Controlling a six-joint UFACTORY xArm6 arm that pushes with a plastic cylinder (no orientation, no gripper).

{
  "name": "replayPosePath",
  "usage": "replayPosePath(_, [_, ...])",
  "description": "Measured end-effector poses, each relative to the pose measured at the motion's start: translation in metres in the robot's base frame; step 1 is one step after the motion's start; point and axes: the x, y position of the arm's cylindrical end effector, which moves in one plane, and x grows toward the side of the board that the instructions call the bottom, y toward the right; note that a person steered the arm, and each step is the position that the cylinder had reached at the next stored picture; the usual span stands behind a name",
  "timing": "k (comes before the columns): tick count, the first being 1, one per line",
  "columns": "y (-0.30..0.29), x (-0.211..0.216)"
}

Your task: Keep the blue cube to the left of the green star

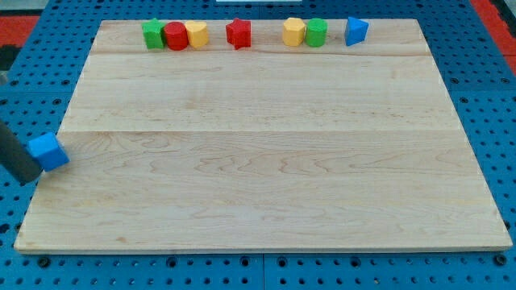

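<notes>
While my tip (31, 179) touches it, blue cube (48, 151) at board's (258, 201) left edge, green star (152, 34) top-left; gripper at far left.

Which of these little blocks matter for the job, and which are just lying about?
In the job: blue cube at the board's left edge; green star; my tip, touching the cube's left.

Lying about, top row: red cylinder, yellow block, red star, yellow block, green cylinder, blue triangle.

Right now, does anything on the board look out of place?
Yes. The blue cube sits alone at the board's left edge, partly overhanging it, while every other block lines the top edge. My dark finger shows, right beside the cube at its left.
</notes>
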Motion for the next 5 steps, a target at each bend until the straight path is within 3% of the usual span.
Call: replayPosePath(5, [0.087, -0.086])
